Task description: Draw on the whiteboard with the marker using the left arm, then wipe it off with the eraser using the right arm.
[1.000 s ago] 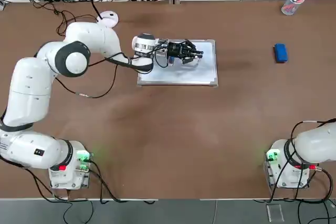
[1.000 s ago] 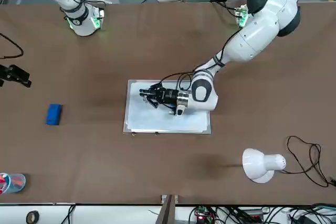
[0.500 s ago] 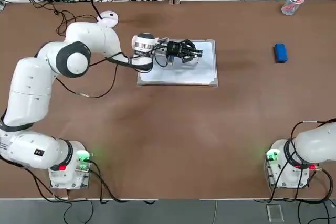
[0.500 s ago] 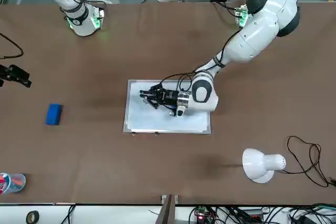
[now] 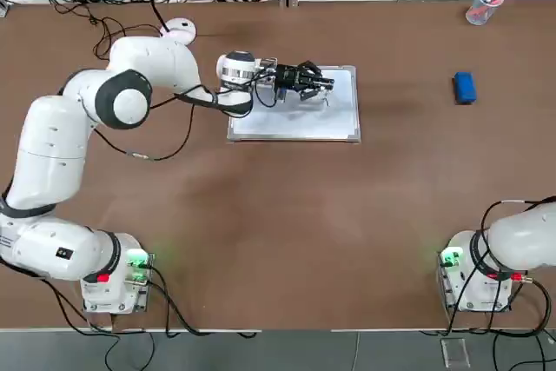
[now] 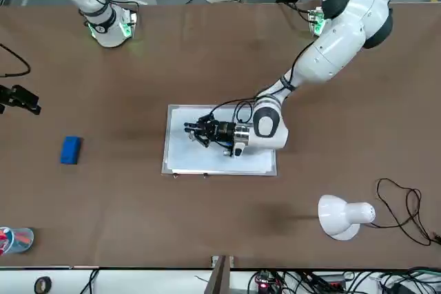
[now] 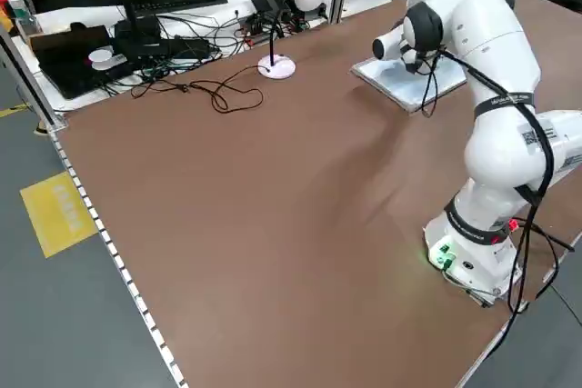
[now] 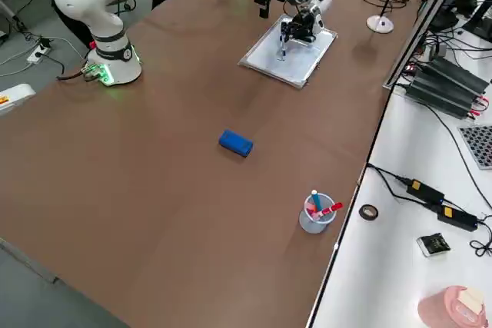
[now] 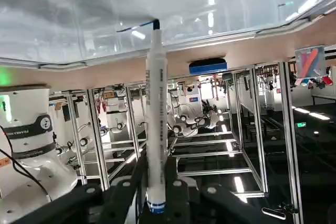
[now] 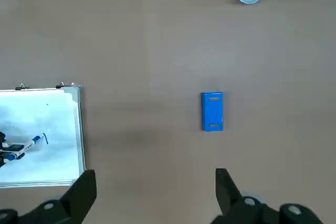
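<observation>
Two arms sit at the tabletop's near edge, one at each corner. The left arm [image 5: 104, 102] reaches over the whiteboard [image 5: 295, 119], which lies toward the far edge, left of centre. Its left gripper [image 6: 195, 131] is clamped on the marker [image 9: 155, 114], whose dark tip touches the board right of its middle beside a short dark stroke. The right arm [image 5: 521, 245] reaches out over the table; the right gripper [image 10: 152, 192] has its fingers spread wide, empty, above bare tabletop. The eraser [image 5: 465, 87] lies well apart from the board, toward the far right corner, near a clear cup [image 5: 482, 6].
</observation>
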